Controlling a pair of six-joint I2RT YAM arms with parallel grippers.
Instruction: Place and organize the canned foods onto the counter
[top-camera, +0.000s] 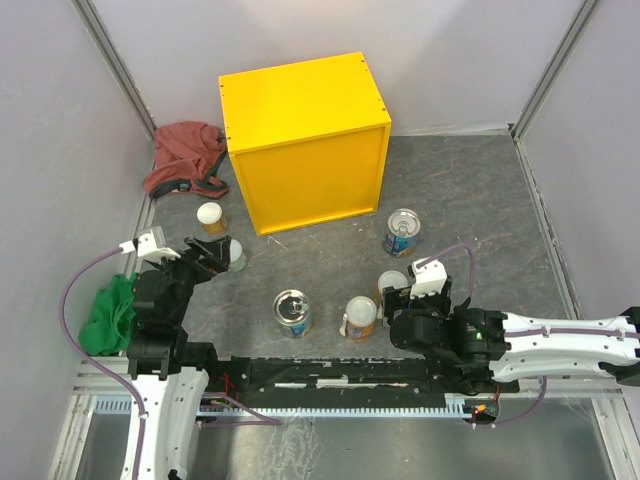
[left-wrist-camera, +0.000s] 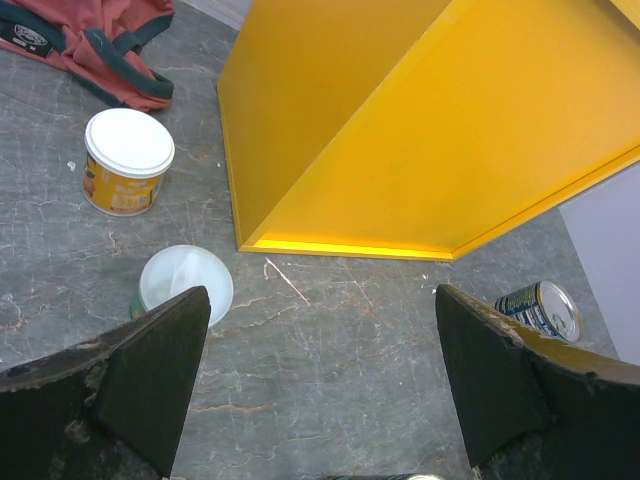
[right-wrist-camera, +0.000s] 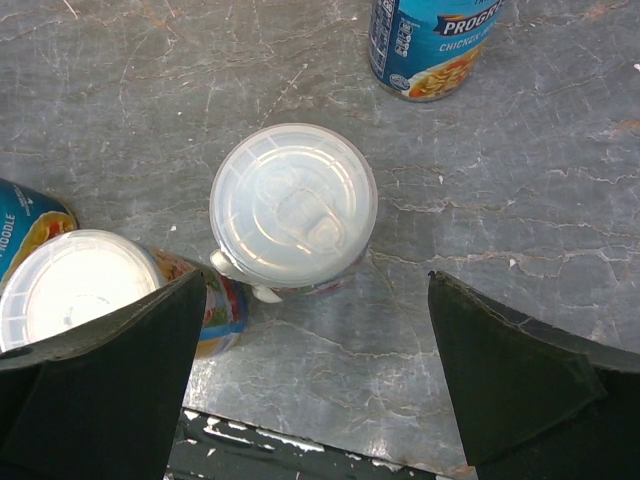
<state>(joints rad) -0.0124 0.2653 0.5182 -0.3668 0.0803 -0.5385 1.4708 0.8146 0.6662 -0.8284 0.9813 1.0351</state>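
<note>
Canned foods (top-camera: 295, 310) are stood on the surface (top-camera: 470, 190), none on the counter (top-camera: 300, 95). With jaws wide on the left gripper (left-wrist-camera: 320, 330) and right gripper (right-wrist-camera: 315, 300), the near-edge white-lidded can (right-wrist-camera: 293, 205) should be centred under the latter.

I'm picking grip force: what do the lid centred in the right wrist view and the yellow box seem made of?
White lid: translucent plastic, slightly glossy, with moulded ridges. Yellow box: probably painted board, smooth satin, with thin panel edges; uncertain.
</note>
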